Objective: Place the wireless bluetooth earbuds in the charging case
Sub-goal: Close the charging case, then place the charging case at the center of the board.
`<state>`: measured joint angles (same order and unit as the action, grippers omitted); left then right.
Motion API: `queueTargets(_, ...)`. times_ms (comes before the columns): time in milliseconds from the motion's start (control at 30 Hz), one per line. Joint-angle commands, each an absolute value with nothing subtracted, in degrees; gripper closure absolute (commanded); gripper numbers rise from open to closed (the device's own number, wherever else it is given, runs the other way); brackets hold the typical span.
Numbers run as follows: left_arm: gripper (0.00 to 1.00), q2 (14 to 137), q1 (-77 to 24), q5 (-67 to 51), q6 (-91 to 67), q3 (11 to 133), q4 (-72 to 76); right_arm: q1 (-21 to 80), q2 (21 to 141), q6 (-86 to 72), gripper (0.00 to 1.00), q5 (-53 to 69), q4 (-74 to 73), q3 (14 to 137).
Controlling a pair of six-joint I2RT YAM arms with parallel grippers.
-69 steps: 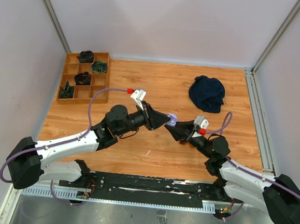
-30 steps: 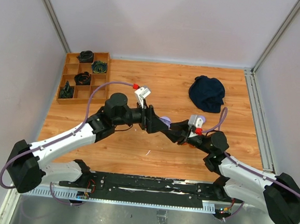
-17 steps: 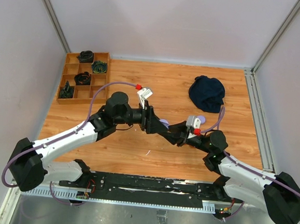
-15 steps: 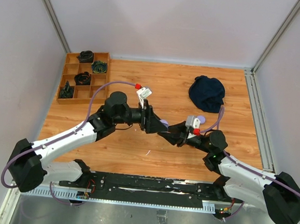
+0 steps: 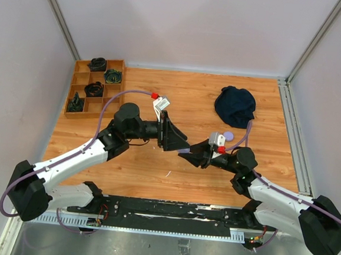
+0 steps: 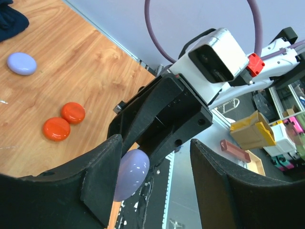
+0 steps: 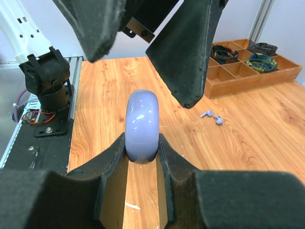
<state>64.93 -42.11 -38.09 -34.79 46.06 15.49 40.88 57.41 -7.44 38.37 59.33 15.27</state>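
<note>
My right gripper (image 7: pixel 141 153) is shut on a round lilac case (image 7: pixel 141 125), held on edge above the table; the case also shows in the left wrist view (image 6: pixel 131 174). My left gripper (image 6: pixel 157 183) is open, one jaw on each side of that case, with one finger (image 6: pixel 102 176) close beside it. In the top view the two grippers meet, left (image 5: pixel 178 143) and right (image 5: pixel 187 155). Two tiny lilac earbuds (image 7: pixel 212 116) lie on the wood beyond the case. No orange-red earbuds show.
A second lilac puck (image 6: pixel 21 63) and two orange-red pucks (image 6: pixel 73 112) (image 6: pixel 56 129) lie on the table. A dark blue cloth (image 5: pixel 235 106) sits at the back right. A wooden compartment tray (image 5: pixel 95 89) with dark coiled items stands at the back left.
Both grippers have shifted a little. The left gripper's jaws have spread open. The right gripper still holds the lilac case.
</note>
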Motion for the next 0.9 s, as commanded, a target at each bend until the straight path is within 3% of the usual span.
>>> queueTargets(0, 0.37, 63.7, -41.8, -40.9, -35.2, 45.6, 17.8, 40.2, 57.6, -6.8, 0.95, 39.3, 59.1, 16.7)
queueTargets(233, 0.33, 61.5, -41.8, -34.6, -31.6, 46.1, 11.2, 39.6, 57.1, -6.6, 0.95, 37.3, 54.4, 17.4)
queueTargets(633, 0.12, 57.9, -41.3, 7.9, -21.4, 51.9, -16.1, 38.2, 55.8, -7.4, 0.95, 21.4, 21.9, 21.7)
queueTargets(867, 0.05, 58.2, -40.5, 19.2, -13.5, 53.9, -21.0, 34.1, 60.7, -11.8, 0.94, 18.1, 12.6, 24.0)
